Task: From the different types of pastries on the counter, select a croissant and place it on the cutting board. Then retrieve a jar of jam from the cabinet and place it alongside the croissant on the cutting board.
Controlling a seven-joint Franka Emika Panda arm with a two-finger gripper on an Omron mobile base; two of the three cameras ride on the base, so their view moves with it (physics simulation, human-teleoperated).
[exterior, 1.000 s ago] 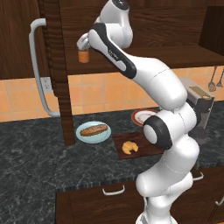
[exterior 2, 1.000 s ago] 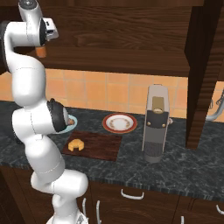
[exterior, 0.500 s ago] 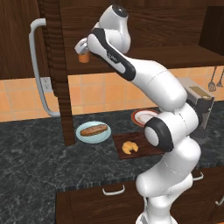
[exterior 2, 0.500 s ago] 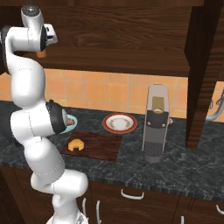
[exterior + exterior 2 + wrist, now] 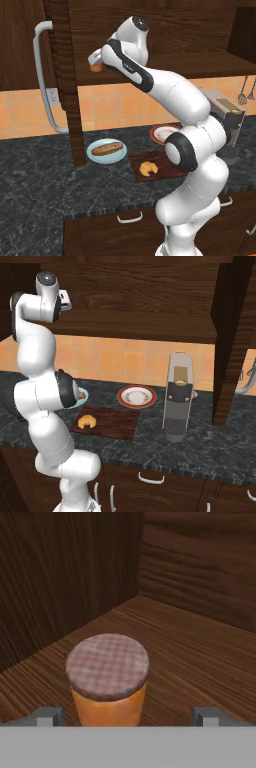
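The orange jar of jam (image 5: 107,679) with its pale checked lid stands upright on the cabinet shelf (image 5: 200,657), near the back corner. My gripper (image 5: 127,717) is open, one fingertip on each side of the jar, not touching it. In the left base view the gripper (image 5: 95,60) sits right over the jar (image 5: 96,67) inside the open cabinet (image 5: 150,30). The golden croissant (image 5: 148,168) lies on the dark cutting board (image 5: 167,167) on the counter (image 5: 45,195). From the right I see the croissant (image 5: 87,421) on the board (image 5: 117,425).
The cabinet door stands open with its curved grey handle (image 5: 42,80) at the left. A baguette-shaped loaf on a pale blue plate (image 5: 106,149) and a red-rimmed plate (image 5: 162,133) lie behind the board. A coffee machine (image 5: 178,396) stands to the right.
The hand has sunk a little and moved in toward the jar on the shelf. The jaws stayed wide. Croissant and board have not moved.
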